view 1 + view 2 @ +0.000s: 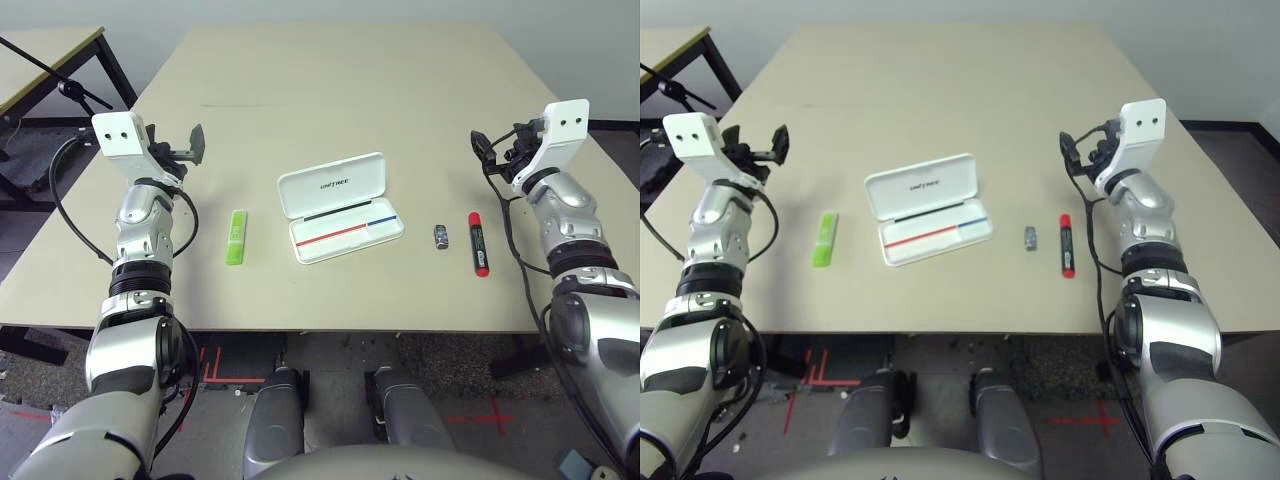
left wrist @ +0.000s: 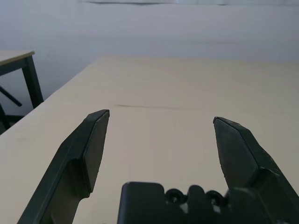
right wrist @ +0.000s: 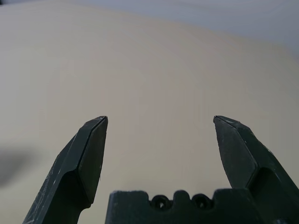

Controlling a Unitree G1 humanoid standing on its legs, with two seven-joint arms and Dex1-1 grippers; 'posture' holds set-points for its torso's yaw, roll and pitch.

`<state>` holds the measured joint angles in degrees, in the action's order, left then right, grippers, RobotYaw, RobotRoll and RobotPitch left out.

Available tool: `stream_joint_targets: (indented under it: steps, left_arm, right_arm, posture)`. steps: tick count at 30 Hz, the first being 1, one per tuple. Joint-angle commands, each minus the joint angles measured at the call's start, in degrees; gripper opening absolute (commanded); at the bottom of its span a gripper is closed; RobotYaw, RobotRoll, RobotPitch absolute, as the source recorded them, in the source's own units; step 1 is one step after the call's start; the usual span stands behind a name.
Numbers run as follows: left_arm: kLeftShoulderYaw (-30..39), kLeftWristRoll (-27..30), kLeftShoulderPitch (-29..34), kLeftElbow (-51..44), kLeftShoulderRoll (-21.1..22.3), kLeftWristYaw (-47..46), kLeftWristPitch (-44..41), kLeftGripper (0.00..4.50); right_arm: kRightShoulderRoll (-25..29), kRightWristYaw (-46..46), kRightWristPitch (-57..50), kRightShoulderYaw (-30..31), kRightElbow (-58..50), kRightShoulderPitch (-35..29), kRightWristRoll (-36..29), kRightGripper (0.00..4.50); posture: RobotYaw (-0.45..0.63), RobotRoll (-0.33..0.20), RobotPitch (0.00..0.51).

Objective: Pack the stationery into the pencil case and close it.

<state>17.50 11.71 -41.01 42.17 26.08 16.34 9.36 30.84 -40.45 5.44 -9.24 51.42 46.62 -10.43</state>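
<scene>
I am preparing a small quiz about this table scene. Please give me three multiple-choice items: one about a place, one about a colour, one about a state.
1. Where does the lime-green stick lie?
A. left of the pencil case
B. inside it
C. beside the red marker

2. What colour is the marker's cap?
A. white
B. red
C. green

3. How is the pencil case?
A. shut
B. open
C. upside down

Key: 1 A, the stick lies apart on the case's left; 2 B, the far end is red; 3 B, the lid is folded back, showing the inside.
</scene>
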Motion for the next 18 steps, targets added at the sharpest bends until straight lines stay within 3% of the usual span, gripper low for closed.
stream_joint_targets:
  steps: [1,9,18]
  left_arm:
    - [-0.08,0.62,1.81,-3.98,0.56,0.54,-2.49,4.5]
    - [-0.99,1.21,3.92,-12.34,0.62,2.68,-7.35,4.5]
    - [-3.24,4.09,6.73,-25.63,1.58,9.77,-16.11,4.5]
  right_arm:
    - [1.8,-7.81,-4.32,3.03,-5.38,-2.14,0.27,4.49]
    - [5.64,-22.65,-14.88,7.95,-18.88,-8.1,-1.54,4.49]
    - [7.9,-29.2,-21.98,9.85,-26.21,-10.96,-2.52,4.49]
  posture:
    - [-0.03,0.0,0.119]
    - [-0.03,0.0,0.13]
    - [-0.03,0.0,0.134]
